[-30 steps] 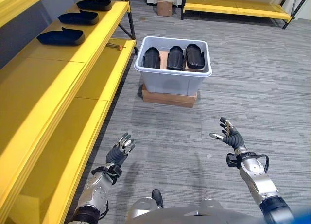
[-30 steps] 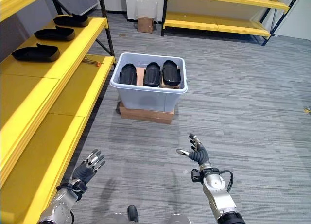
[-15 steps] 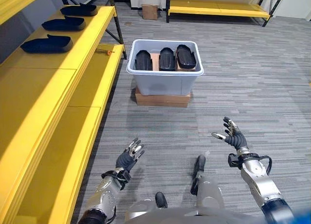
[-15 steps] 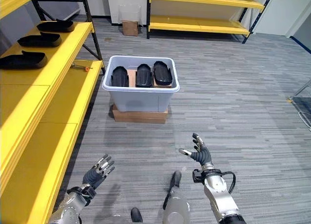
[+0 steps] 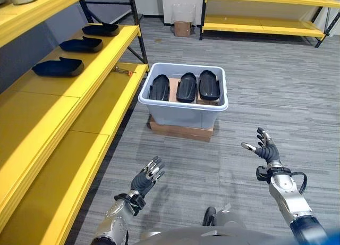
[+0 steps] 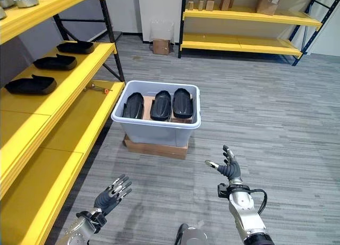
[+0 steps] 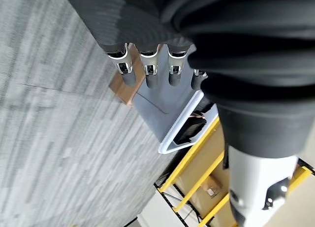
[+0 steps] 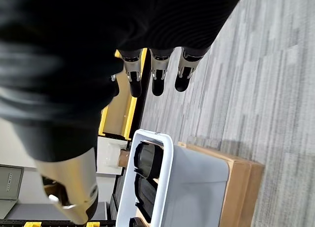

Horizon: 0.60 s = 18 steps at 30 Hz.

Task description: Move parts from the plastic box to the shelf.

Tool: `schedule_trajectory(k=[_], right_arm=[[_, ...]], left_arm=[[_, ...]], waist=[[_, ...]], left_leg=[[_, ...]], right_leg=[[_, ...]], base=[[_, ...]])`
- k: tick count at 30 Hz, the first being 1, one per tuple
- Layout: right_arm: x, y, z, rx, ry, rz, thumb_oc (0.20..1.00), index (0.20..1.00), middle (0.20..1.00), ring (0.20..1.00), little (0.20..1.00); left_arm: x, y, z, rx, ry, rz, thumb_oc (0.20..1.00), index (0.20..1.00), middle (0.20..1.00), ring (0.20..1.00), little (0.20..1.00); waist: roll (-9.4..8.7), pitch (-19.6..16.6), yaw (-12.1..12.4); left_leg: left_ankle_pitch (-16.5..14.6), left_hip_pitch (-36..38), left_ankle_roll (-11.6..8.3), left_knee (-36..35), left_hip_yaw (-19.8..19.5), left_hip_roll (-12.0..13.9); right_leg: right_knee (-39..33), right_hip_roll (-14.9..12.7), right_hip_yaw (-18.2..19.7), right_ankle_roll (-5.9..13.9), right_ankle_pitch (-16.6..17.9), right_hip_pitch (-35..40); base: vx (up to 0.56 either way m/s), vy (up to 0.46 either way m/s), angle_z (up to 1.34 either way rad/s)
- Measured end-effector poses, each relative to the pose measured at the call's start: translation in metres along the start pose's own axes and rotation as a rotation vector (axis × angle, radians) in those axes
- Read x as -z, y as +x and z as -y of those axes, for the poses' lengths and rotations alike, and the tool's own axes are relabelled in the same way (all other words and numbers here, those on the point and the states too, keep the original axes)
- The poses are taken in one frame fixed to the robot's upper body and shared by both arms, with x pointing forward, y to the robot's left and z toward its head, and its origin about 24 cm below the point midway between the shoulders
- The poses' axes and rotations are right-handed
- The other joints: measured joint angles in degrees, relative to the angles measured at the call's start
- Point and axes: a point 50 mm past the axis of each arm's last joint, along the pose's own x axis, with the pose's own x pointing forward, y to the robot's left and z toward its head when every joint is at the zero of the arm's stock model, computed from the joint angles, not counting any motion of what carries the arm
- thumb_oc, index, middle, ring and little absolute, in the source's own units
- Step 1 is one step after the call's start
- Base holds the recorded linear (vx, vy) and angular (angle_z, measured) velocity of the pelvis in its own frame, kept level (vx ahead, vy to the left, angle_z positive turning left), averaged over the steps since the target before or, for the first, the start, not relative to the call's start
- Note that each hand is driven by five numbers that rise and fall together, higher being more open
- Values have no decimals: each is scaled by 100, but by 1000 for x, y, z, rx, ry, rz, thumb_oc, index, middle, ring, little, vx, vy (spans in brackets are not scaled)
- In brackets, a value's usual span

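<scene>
Three black oblong moulded parts (image 5: 187, 87) lie side by side in the pale grey plastic box (image 5: 183, 110), long axes pointing away from the robot. Both the left hand (image 5: 147, 175) and right hand (image 5: 264, 150) hover spread and empty (fingers relaxed), well short of it; the right seems nearer.

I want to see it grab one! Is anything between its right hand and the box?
No: just bare grey floor between the right hand and the plastic box, in the left eye view.

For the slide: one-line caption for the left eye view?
Both hands, left and right, open and empty short of the plastic box holding three black parts.
</scene>
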Motion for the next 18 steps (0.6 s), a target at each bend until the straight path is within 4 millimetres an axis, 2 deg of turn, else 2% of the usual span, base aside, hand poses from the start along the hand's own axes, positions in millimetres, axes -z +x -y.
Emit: schedule_trajectory(k=[2,3,4,5,6,7,8,9,10,11,12,13,14,15,16,17,18], right_arm=[[1,0,0,-10,-22,0,1000,1000,1000,1000,1000],[4,-2,-1,-26,-25,-13,1000,1000,1000,1000,1000],[7,-3,0,-32,-27,-26,1000,1000,1000,1000,1000],[9,-3,0,-34,-33,-32,1000,1000,1000,1000,1000],[13,-5,4,-34,-46,-49,1000,1000,1000,1000,1000],[16,-8,5,-39,-48,-53,1000,1000,1000,1000,1000],[14,-8,3,-52,-43,-42,1000,1000,1000,1000,1000],[14,-9,1,-61,-36,-42,1000,1000,1000,1000,1000],[15,-9,1,-63,-39,-44,1000,1000,1000,1000,1000],[15,-9,2,-58,-39,-44,1000,1000,1000,1000,1000],[15,-10,2,-57,-38,-46,1000,1000,1000,1000,1000],[17,-11,1,-56,-27,-49,1000,1000,1000,1000,1000],[27,-15,-5,-60,3,-95,1000,1000,1000,1000,1000],[34,-15,-5,-64,13,-128,1000,1000,1000,1000,1000],[37,-15,-7,-88,29,-152,1000,1000,1000,1000,1000],[32,-17,-9,-116,30,-128,1000,1000,1000,1000,1000],[30,-18,-8,-114,24,-120,1000,1000,1000,1000,1000]], left_arm=[[2,2,3,17,0,6,1000,1000,1000,1000,1000],[-3,4,5,27,34,16,1000,1000,1000,1000,1000],[-7,7,6,36,46,32,1000,1000,1000,1000,1000],[-11,11,8,30,56,60,1000,1000,1000,1000,1000],[-16,14,7,-1,74,70,1000,1000,1000,1000,1000],[-27,16,3,-60,90,112,1000,1000,1000,1000,1000],[-42,18,-1,-106,94,175,1000,1000,1000,1000,1000],[-52,19,-2,-120,93,220,1000,1000,1000,1000,1000],[-56,19,1,-110,85,242,1000,1000,1000,1000,1000],[-52,13,-2,-123,58,244,1000,1000,1000,1000,1000],[-50,11,-4,-140,57,237,1000,1000,1000,1000,1000],[-46,8,-7,-152,49,226,1000,1000,1000,1000,1000],[-33,1,-15,-194,-31,208,1000,1000,1000,1000,1000],[-14,-3,-22,-242,-72,150,1000,1000,1000,1000,1000],[3,-7,-24,-278,-89,103,1000,1000,1000,1000,1000],[-1,0,-13,-220,-50,112,1000,1000,1000,1000,1000],[-9,4,-8,-198,-36,152,1000,1000,1000,1000,1000]], waist=[[-37,-202,-6],[-117,-261,-10],[-174,-283,-1],[-206,-308,-2],[-186,-317,-60],[-162,-337,-106],[-93,-334,-144],[-75,-275,-161],[-72,-192,-171],[47,-138,-279],[67,-63,-329],[27,30,-318],[-90,206,-105],[-61,278,33],[-46,293,43],[-59,256,21],[-28,239,-52]], left_leg=[[187,-214,-235,472,98,204],[423,-446,-406,854,68,290],[603,-646,-385,1229,25,368],[455,-1015,-395,1519,-24,255],[638,-1183,-307,1516,150,144],[838,-1300,-383,1739,191,198],[964,-1652,-399,2250,248,367],[502,-2015,-340,2618,290,371],[187,-2063,-216,2167,331,237],[118,-1859,-116,436,628,125],[282,-1750,-192,-835,652,210],[700,-1792,-435,-1543,518,544],[1439,-2084,-850,-1678,211,1313],[1670,-2334,-887,-1662,267,1746],[1556,-2608,-689,-1151,321,1855],[1420,-2497,-498,-457,411,1360],[1404,-2322,-467,-376,491,1103]], right_leg=[[60,107,-22,-272,-134,49],[-31,164,-89,-349,-175,117],[-216,226,-109,-432,-130,221],[-516,264,-55,-611,-56,352],[-589,281,-72,-614,-57,461],[-657,297,-154,-638,-34,515],[-800,372,-151,-706,-25,503],[-894,344,-139,-736,-30,478],[-885,321,-140,-669,10,447],[-857,367,-185,-593,14,430],[-882,406,-274,-513,-32,469],[-1001,517,-103,-367,-100,586],[-1105,549,134,-224,-48,783],[-1064,529,345,-185,-33,803],[-1040,337,464,-79,1,807],[-1083,-45,490,63,155,875],[-1162,-127,497,201,202,975]], base=[[281,-235,-10],[207,-196,-1],[168,-148,-10],[184,-144,-14],[170,-127,-5],[165,-32,7],[147,59,7],[166,215,-6],[167,246,3],[242,299,17],[312,350,40],[281,359,1],[334,457,-50],[305,493,-113],[391,609,-121],[285,487,-84],[212,353,-36]])
